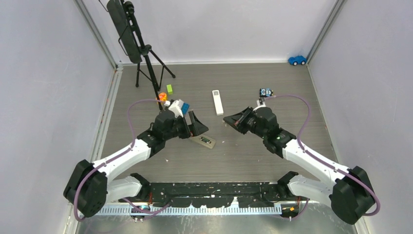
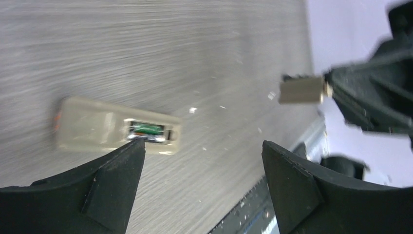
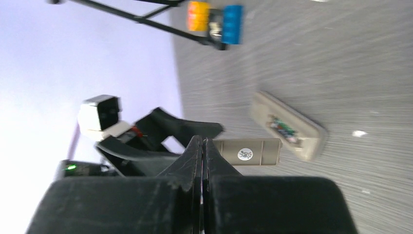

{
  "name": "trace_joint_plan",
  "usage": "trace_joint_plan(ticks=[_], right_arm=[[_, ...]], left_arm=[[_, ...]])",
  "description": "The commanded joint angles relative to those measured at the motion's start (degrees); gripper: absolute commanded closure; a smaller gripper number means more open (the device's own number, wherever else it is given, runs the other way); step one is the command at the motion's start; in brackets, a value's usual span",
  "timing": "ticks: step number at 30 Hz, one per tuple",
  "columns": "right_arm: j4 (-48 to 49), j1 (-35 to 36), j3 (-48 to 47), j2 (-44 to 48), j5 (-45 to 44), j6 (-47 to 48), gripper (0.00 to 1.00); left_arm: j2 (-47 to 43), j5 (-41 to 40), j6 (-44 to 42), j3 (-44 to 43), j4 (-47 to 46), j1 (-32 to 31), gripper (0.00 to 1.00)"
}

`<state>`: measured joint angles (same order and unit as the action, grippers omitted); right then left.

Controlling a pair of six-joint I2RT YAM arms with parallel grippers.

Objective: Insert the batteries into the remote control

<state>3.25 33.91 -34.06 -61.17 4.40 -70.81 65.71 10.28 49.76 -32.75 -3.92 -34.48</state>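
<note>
A beige remote control (image 1: 206,141) lies back-up on the grey table, its battery compartment (image 2: 148,130) uncovered. Green and orange show inside it, apparently the batteries (image 3: 284,127), but they are blurred. My left gripper (image 2: 204,151) hangs open well above the table beside the remote, and nothing is between its fingers. It also shows in the top view (image 1: 197,126). My right gripper (image 3: 202,142) is shut on the edge of the beige battery cover (image 3: 246,152) and holds it in the air to the right of the remote. From the left wrist view the cover (image 2: 302,90) sticks out of the right gripper's tip.
A white remote (image 1: 217,102) lies further back at the middle. Behind the left arm are a blue-white block (image 1: 181,107), an orange piece (image 1: 163,96) and a green block (image 1: 169,88). A black tripod (image 1: 146,53) stands back left. A small toy (image 1: 266,92) and a blue car (image 1: 297,60) are back right.
</note>
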Motion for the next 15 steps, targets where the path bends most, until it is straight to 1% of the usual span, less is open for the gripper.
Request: trace_joint_plan(ticks=[1,4,6,10,13,15], right_arm=[[11.5,0.1,-1.9,5.4,3.8,-7.9,1.0],[13.3,0.1,-3.3,7.3,5.6,-10.5,1.0],[15.6,0.1,-4.0,8.0,7.0,-11.8,1.0],[20.5,0.1,-4.2,9.3,8.3,-13.9,1.0],[24.1,0.1,-3.6,9.5,8.8,-15.4,1.0],[27.5,0.2,-2.9,9.2,9.1,-16.7,1.0]], left_arm=[[-3.2,18.6,-10.6,-2.1,-13.0,0.0,0.07],[-3.4,24.2,-9.8,-3.3,-19.5,0.0,0.07],[-2.7,25.4,-6.7,-4.7,-22.4,0.2,0.07],[-0.2,26.6,9.0,-7.3,-28.4,1.7,0.09],[1.6,26.6,22.3,-6.9,-34.1,3.1,0.11],[2.5,26.2,28.9,-6.4,-36.4,3.6,0.12]])
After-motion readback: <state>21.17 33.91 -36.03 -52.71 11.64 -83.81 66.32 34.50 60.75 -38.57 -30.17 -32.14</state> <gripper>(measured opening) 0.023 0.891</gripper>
